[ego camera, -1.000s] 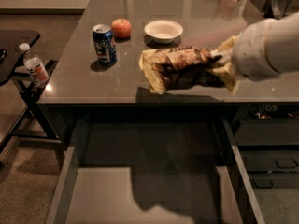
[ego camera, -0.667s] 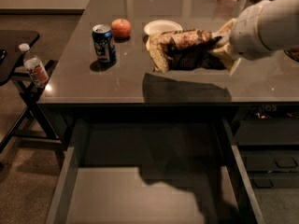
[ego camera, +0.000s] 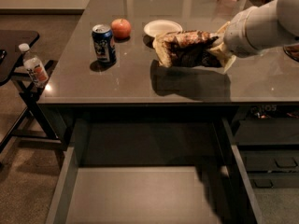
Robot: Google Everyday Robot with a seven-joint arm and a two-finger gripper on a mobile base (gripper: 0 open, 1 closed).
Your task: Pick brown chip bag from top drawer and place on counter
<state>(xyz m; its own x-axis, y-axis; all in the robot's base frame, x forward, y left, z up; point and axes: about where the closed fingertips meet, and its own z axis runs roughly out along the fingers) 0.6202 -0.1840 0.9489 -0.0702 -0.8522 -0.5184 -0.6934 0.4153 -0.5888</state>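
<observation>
Camera view looks down on a wide, glossy grey-brown tabletop (ego camera: 140, 85) that fills the upper half of the scene. Below its front edge the top drawer (ego camera: 140, 195) stands pulled out, with its flat light-grey bottom bare between dark side rails. To the right of it are smaller dark drawers (ego camera: 275, 162), closed. The robot's pale arm (ego camera: 261, 24) comes in from the right edge over the tabletop's right half. At the far left a black side table (ego camera: 14, 38) stands apart from the counter.

The brown chip bag (ego camera: 187, 48) is out of the drawer. It hangs lengthwise just above the middle of the tabletop, dark and crinkled with cream-yellow ends, and casts a broad shadow (ego camera: 191, 85) on the surface beneath it. The gripper (ego camera: 218, 48) is at the bag's right end. Its fingers are mostly buried in the crumpled cream foil and pinch that end, carrying the bag.

The bag's left end lies just in front of a white bowl (ego camera: 162, 27), which sits further back on the tabletop. Left of the bowl stands a blue soda can (ego camera: 103, 43), upright, with a red apple (ego camera: 121, 28) just behind and to the right of it. A small water bottle (ego camera: 33, 70) with a red label stands at the side table's near edge.
</observation>
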